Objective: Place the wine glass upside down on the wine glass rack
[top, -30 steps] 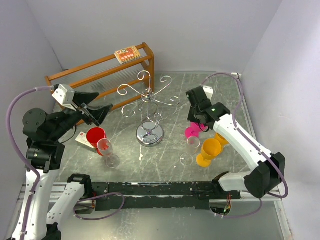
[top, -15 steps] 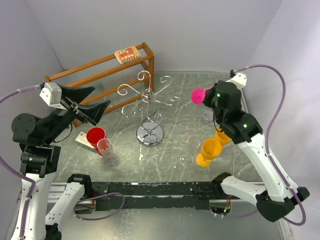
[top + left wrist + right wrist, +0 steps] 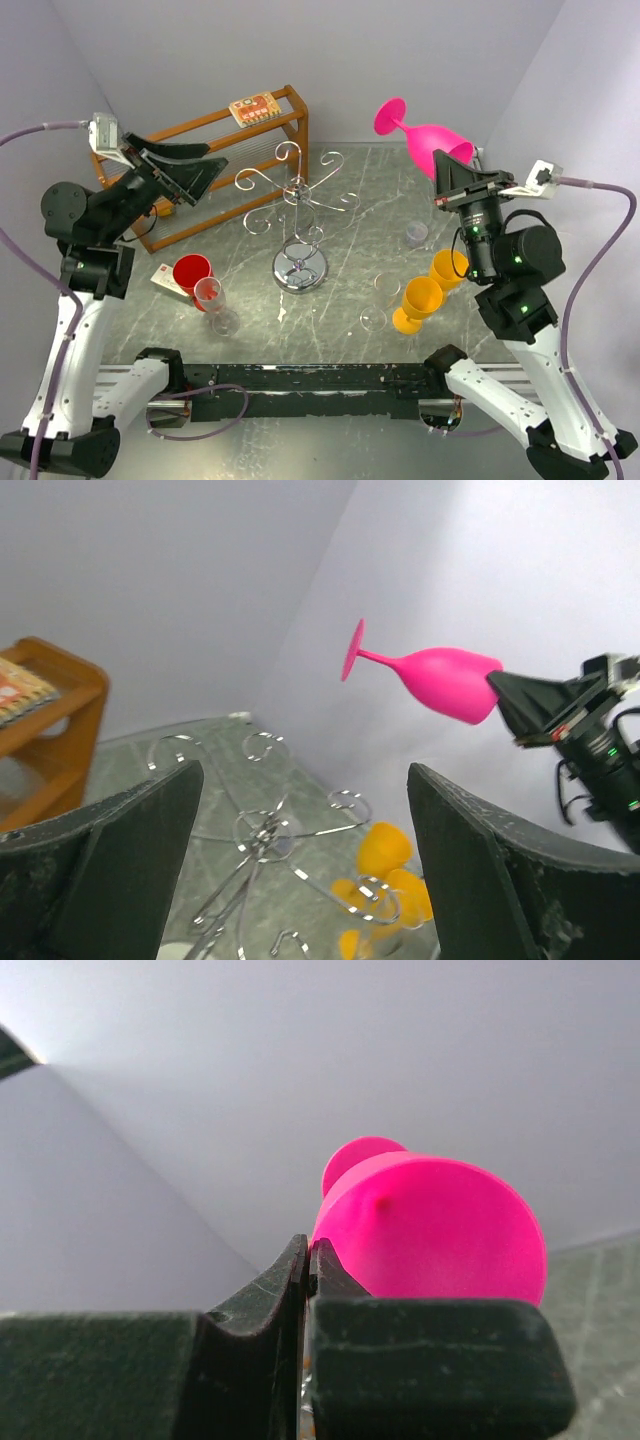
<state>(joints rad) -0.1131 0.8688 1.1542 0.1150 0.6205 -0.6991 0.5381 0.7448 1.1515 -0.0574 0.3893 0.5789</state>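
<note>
Grey marbled tabletop, plain white walls. Silver wire wine glass rack (image 3: 298, 208) with curled scroll arms stands mid-table on its round chrome base, nothing hanging on it. Bright pink plastic wine glass (image 3: 432, 142) is up in the air at about 2 o'clock from the rack, well apart from it, lying roughly sideways, foot pointing toward 10 o'clock and bowl mouth toward the right gripper (image 3: 455, 168). Right gripper pinches the bowl's rim, jaws almost fully closed on the thin wall; the right wrist view shows the two black fingers (image 3: 270, 1295) nearly meeting at the rim. Left gripper (image 3: 195, 165) hangs at 10 o'clock from the rack, jaws spread wide, holding nothing. Brown wooden shelf rack (image 3: 240, 132) sits at 11 o'clock by the back wall, a small patterned card (image 3: 253, 108) on top. Red plastic cup (image 3: 190, 272) and a clear glass (image 3: 212, 298) at 8 o'clock. Two orange goblets (image 3: 420, 302) and two clear glasses (image 3: 380, 300) at 4 o'clock.
</note>
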